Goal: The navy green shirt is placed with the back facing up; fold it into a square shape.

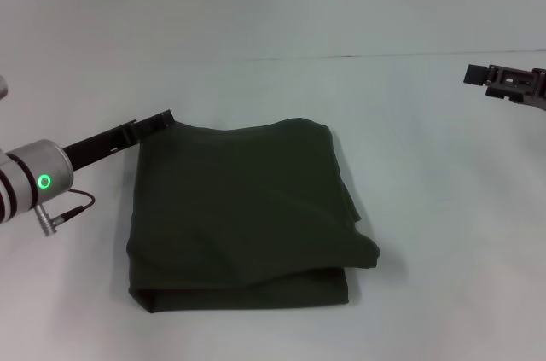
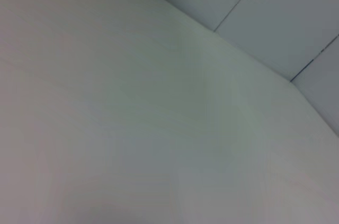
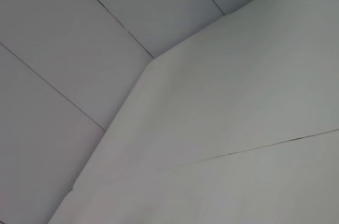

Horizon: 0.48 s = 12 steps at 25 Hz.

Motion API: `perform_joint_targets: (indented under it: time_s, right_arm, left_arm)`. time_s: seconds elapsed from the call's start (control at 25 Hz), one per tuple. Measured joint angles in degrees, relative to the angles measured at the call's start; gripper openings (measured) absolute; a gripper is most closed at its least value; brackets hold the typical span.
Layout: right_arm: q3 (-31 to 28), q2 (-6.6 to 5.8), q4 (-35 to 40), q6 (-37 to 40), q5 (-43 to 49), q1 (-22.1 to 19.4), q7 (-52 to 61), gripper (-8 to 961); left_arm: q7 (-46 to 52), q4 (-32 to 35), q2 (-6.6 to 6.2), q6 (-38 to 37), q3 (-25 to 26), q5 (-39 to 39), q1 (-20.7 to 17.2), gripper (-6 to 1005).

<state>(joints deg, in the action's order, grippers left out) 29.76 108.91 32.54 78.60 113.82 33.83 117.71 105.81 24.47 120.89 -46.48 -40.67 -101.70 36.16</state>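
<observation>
Navy green shirt [image 1: 243,216]: folded roughly square, laid mid-table [image 1: 426,207] | left gripper [image 1: 162,119]: at shirt's far-left corner; contact unclear | right gripper [image 1: 478,75]: far right, partly cropped | both finger states cannot be told

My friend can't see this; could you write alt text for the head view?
A dark green shirt lies folded into a rough square on a white table. The left pincer reaches its far left corner; the right pincer hovers far right.
</observation>
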Motion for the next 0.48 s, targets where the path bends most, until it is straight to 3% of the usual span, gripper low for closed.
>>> perform_joint_targets:
  time_s: [0.48]
  right_arm:
    - [0.1,0.19,0.0,-0.1,0.0,0.0,0.1,869]
  left_arm:
    - [-0.1,0.2,0.13,1.4,-2.7,-0.4,0.4,858]
